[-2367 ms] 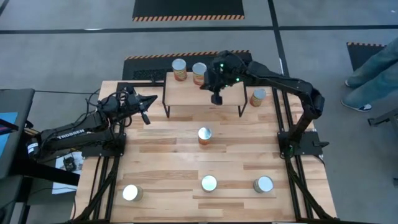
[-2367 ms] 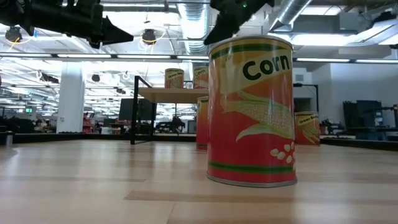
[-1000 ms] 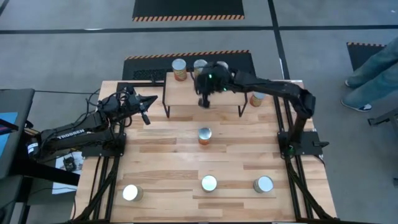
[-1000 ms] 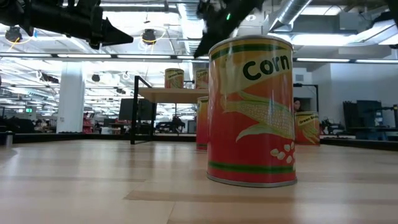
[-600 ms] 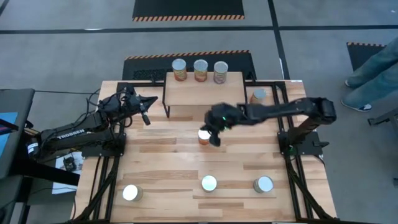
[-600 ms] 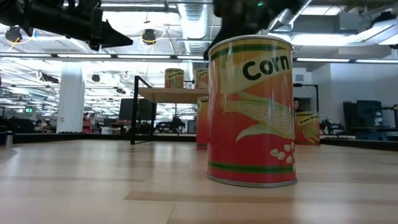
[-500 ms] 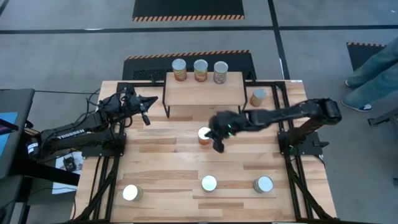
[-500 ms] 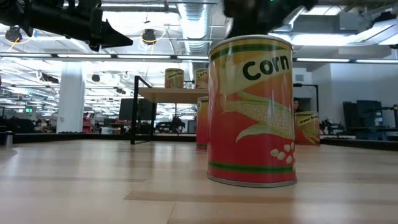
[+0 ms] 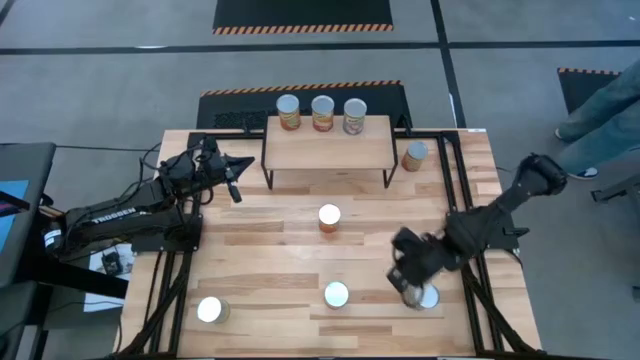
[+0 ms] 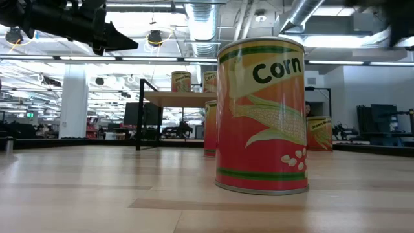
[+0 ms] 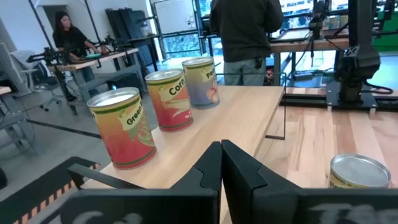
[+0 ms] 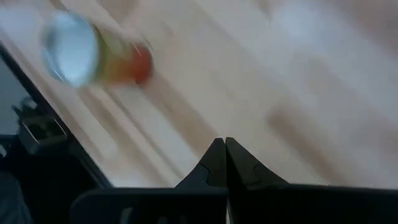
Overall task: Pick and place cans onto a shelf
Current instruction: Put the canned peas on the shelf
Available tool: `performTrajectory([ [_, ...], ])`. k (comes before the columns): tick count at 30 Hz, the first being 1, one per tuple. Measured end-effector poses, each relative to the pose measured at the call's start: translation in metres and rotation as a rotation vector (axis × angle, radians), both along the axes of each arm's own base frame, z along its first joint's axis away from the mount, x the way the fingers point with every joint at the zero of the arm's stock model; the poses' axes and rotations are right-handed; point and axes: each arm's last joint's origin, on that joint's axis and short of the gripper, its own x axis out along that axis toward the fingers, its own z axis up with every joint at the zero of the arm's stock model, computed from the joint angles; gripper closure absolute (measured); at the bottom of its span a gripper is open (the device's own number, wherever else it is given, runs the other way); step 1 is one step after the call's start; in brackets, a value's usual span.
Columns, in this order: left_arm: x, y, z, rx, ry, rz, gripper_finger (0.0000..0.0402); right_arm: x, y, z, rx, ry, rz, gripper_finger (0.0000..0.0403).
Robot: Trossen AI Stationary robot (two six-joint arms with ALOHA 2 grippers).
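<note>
Hovering over the front right silver-topped can [image 9: 424,296] on the light slatted wooden counter [image 9: 250,255], the right end effector [image 9: 409,278] has its dark fingers pressed together and empty. Three labelled tins [image 9: 321,112] line the small light-wood shelf [image 9: 325,148]. The left end effector [image 9: 240,172], fingers likewise together, waits beside the shelf.

Three label-wrapped tins [image 9: 321,112] crowd the back edge of the small light-wood shelf [image 9: 325,152]; its front half lies bare. My right claw [image 9: 408,281] (fingers pressed together) hangs at the slatted table's [image 9: 260,260] front right corner, above a silver-topped tin [image 9: 427,297].
</note>
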Motion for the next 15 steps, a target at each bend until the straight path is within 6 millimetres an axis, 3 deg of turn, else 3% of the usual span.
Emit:
performTrajectory([
  [7, 0.0, 0.0, 0.0, -0.005, 0.0, -0.001, 0.0401, -0.034, 0.033, -0.003, 0.145, 0.099, -0.18, 0.0376],
  [15, 0.0, 0.0, 0.0, -0.006, -0.001, -0.001, 0.0401, -0.031, 0.05, -0.014, 0.235, 0.252, -0.225, 0.0273],
])
